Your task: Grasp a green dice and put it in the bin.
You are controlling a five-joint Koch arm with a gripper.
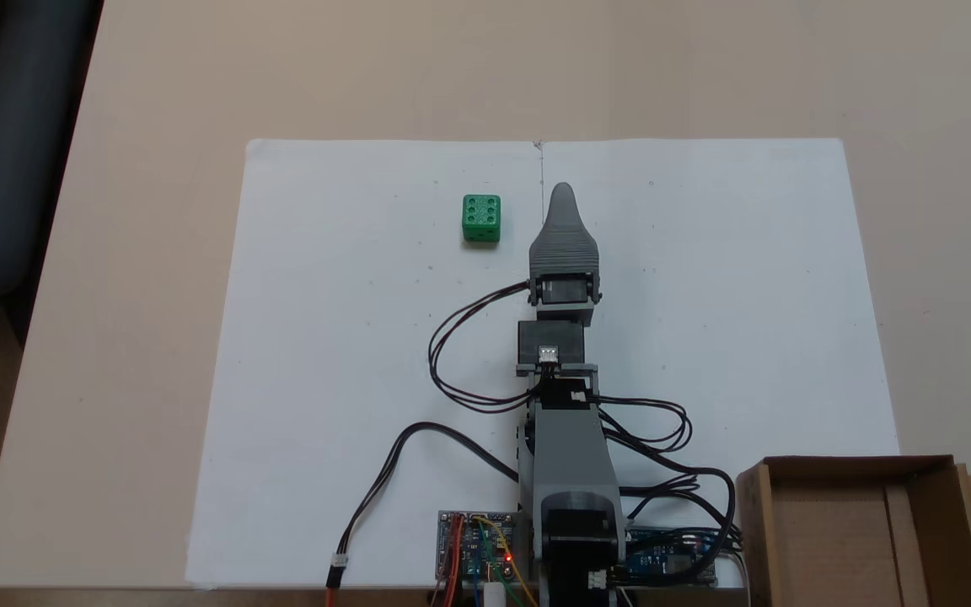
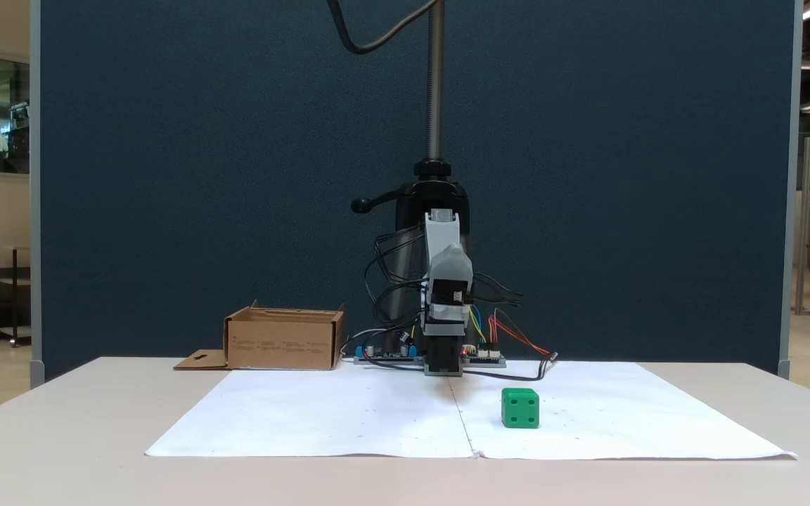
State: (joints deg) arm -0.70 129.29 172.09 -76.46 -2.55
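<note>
Room: a dark blue partition (image 2: 236,176) stands behind my beige table (image 1: 157,101).
Surface: white paper sheets (image 1: 351,354) lie under me.
Bin (image 1: 856,523): the frame edge cuts it off; print on its side (image 2: 275,346) is too small to read.
My gripper (image 1: 562,190): only one grey tip shows, so I cannot tell if it's spread or pressed together.
Green dice (image 1: 481,218): on the paper, near my tip, apart from it, six pips up.

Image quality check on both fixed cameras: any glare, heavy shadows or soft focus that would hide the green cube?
In a fixed view from above, lighting is even and soft; the small bright green plastic dice reads clearly with pips visible, the white paper sheet slightly washed out. In a fixed view from the front, the dice is sharp with only a faint shadow, and bright ceiling lights sit at the top right.
</note>
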